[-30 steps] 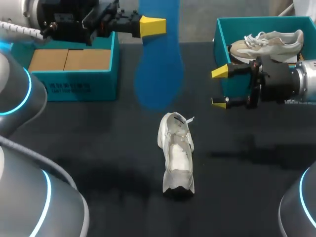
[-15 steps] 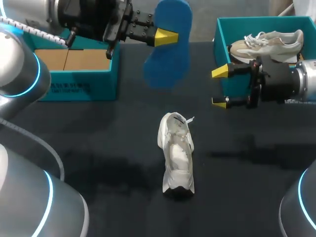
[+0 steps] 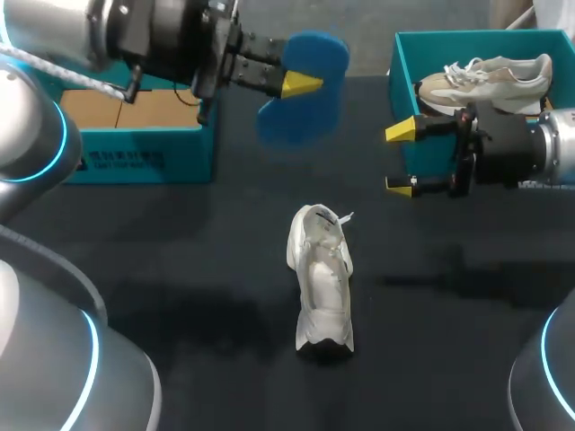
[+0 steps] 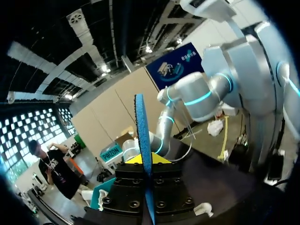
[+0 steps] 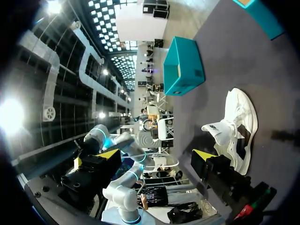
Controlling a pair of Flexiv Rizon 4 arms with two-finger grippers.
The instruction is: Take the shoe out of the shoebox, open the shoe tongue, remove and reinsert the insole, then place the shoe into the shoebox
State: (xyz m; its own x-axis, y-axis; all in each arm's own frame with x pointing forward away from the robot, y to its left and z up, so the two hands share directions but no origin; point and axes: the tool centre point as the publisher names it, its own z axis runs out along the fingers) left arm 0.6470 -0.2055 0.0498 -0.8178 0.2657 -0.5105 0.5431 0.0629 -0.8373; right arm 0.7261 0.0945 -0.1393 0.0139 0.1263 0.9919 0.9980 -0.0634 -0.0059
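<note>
The coming move is judged to be the reinsertion, and it turns on how the blue foam insole (image 3: 289, 121) is lined up with the white sneaker (image 3: 321, 280).

The insole is clamped between the fingers of the left gripper (image 3: 301, 83), lifted off the black table (image 3: 180, 269) near the middle of its back edge. In the left wrist view it is seen edge-on, standing straight out between the closed jaws (image 4: 145, 161).

The sneaker stands on its sole near the table's centre, its long axis running from the back edge toward the front edge and its opening facing up. From the left jaws it lies toward the front edge and lower down, slightly to the right. Which end is the toe cannot be told with certainty.

The insole's long axis is tilted and is not yet laid along the sneaker's. It would have to be turned, brought forward and lowered.

The right gripper (image 3: 400, 159) is held with its jaws apart and empty, to the right of the sneaker and toward the back right corner, well above the sneaker and further back than its upper end. It is judged the better placed to steady the sneaker.

A teal shoebox lined with brown cardboard (image 3: 135, 157) sits at the back left corner. A second teal shoebox (image 3: 402, 76) at the back right corner holds a beige sneaker (image 3: 490, 79).
</note>
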